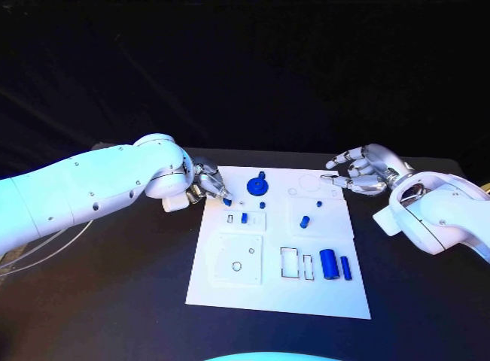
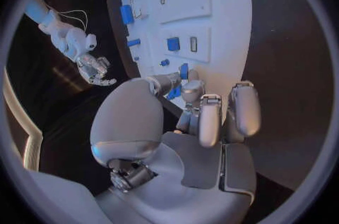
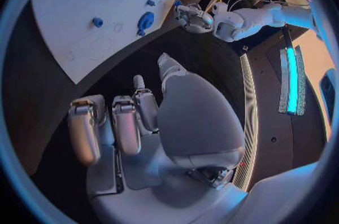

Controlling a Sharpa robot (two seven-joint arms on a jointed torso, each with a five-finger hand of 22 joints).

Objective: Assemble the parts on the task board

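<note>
**Hidden and unclear**

The left robot hand (image 1: 207,183) covers the board's (image 1: 245,293) far left corner, and whether its fingertips pinch the small blue part (image 1: 226,201) there cannot be told. In the left wrist view the fingers (image 2: 209,117) hide part of that piece. The outlines printed on the board are too small to read.

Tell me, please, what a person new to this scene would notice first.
First the white task board in the middle of the black table, with small blue parts on it, the biggest a blue cylinder near its right edge. Then the left hand, its fingers at the board's far left corner, and the right hand beyond the far right corner.
</note>
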